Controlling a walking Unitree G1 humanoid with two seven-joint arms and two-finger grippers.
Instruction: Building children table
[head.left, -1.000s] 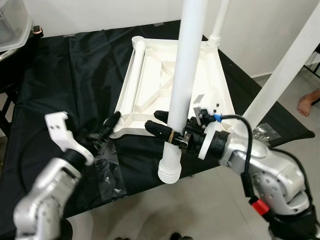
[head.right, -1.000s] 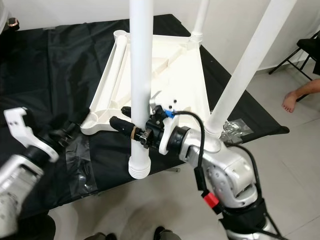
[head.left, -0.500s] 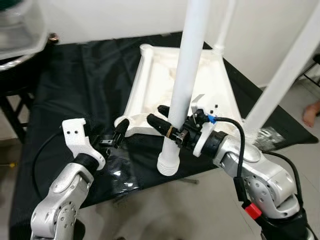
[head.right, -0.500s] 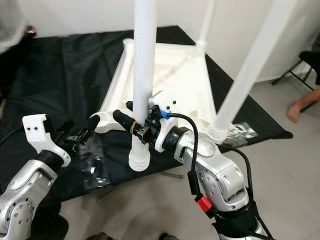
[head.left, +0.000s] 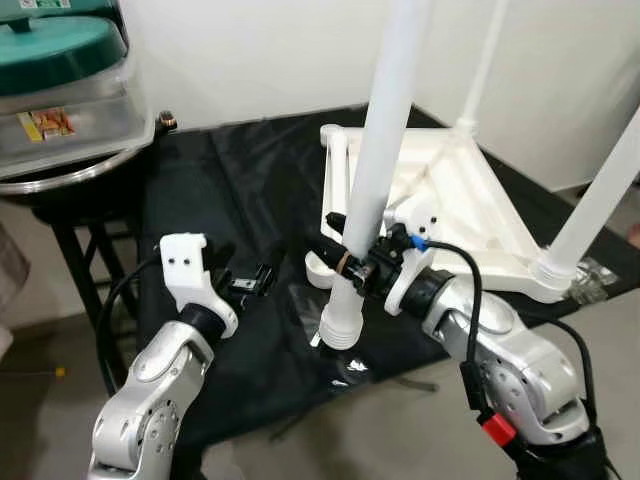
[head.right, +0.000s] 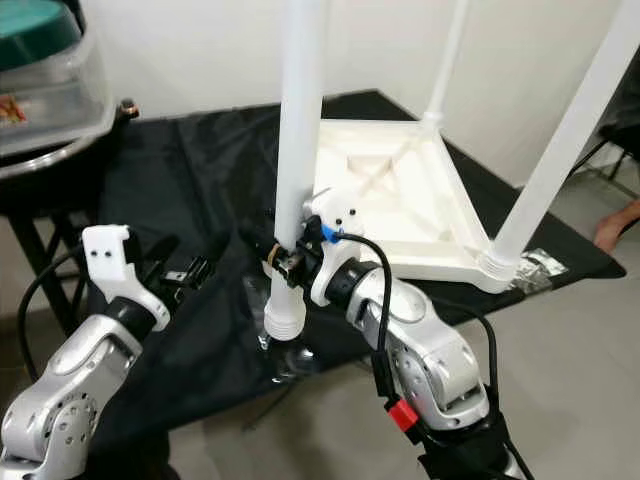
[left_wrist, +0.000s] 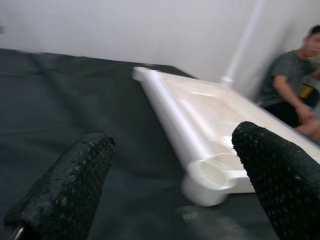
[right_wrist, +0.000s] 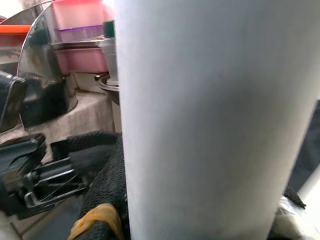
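The white table top (head.left: 455, 205) lies upside down on a black cloth (head.left: 230, 190). Two white legs stand screwed into it, a far one (head.left: 485, 60) and a near right one (head.left: 600, 195). My right gripper (head.left: 345, 265) is shut on a third, loose leg (head.left: 388, 120), held nearly upright with its ribbed end (head.left: 340, 327) hanging just above the cloth, in front of the table's near left corner. In the right wrist view that leg (right_wrist: 215, 120) sits against a black finger (right_wrist: 102, 195). My left gripper (head.left: 258, 282) is open, left of the leg, pointing at the bare corner socket (left_wrist: 207, 175).
A clear bin with a green lid (head.left: 60, 75) sits on a black stand (head.left: 75, 250) at the left. Crumpled plastic wrap (head.left: 345, 368) lies at the cloth's front edge, more by the near right leg (head.right: 535, 265). A seated person (left_wrist: 290, 95) is beyond the table.
The whole view has swung, bringing the bin and stand in at the left. My right gripper still holds the leg; its lower end now hangs nearer the table's left corner. My left gripper is higher.
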